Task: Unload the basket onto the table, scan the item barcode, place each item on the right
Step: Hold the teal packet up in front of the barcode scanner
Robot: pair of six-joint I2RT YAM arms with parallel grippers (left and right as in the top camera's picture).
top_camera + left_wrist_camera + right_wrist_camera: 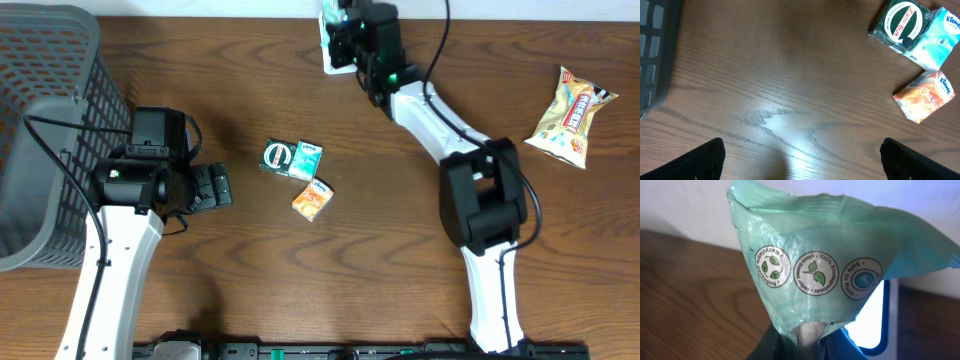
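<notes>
My right gripper (347, 35) is at the far edge of the table, shut on the bottom of a pale green packet (810, 245). The packet carries three round eco labels and fills the right wrist view above the right gripper (807, 342). Just behind the packet glows the white window of the scanner (872, 322), which the overhead view shows as a small white device (331, 58). I see no barcode on the side facing me. My left gripper (213, 187) hovers open over bare wood at the left, and the left gripper (802, 165) has nothing between its fingers.
Mid-table lie a green Zam-Buk box (277, 156) (901, 22), a blue tissue pack (306, 160) (940, 40) and an orange tissue pack (313, 199) (925, 95). A snack bag (573, 115) lies far right. A grey mesh basket (40, 120) stands at the left edge.
</notes>
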